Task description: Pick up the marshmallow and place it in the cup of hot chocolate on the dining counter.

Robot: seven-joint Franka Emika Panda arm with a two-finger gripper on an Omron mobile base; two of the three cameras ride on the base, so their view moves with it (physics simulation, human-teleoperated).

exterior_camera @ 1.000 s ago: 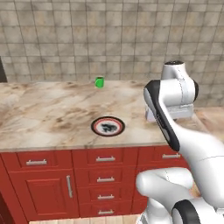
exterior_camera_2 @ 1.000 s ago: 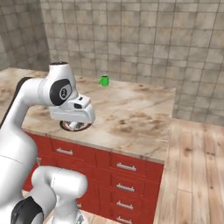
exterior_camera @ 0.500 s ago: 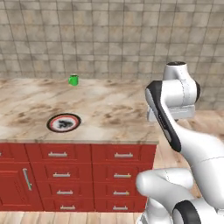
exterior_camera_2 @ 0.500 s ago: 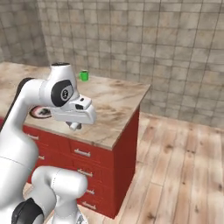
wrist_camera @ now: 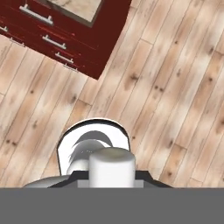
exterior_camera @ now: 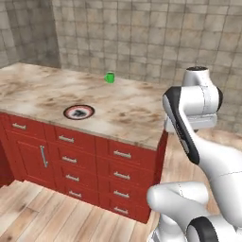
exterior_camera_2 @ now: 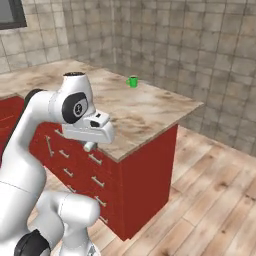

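Holding the marshmallow (wrist_camera: 112, 167) between our closed fingers, we are seeing it in the hand view as a stubby white cylinder, its long axis running across the view and its curved side turned toward the camera, with wooden floor planks (wrist_camera: 175, 87) beyond it. We are keeping the arm folded high beside the end of the dining counter (exterior_camera: 127, 111), the hand pointing straight down past the counter's corner toward the floor; in the right base view the gripper (exterior_camera_2: 89, 146) is hanging just off the near edge of the marbled top (exterior_camera_2: 150, 112), a pale round lump showing at its tip. We are looking at the cup of hot chocolate (exterior_camera: 110, 77), standing upright far back on the counter, well apart from our hand, and also visible in the right base view (exterior_camera_2: 132, 81). We are also seeing a round plate (exterior_camera: 79, 112) lying flat near the front edge, above the red drawers (exterior_camera: 71, 156).
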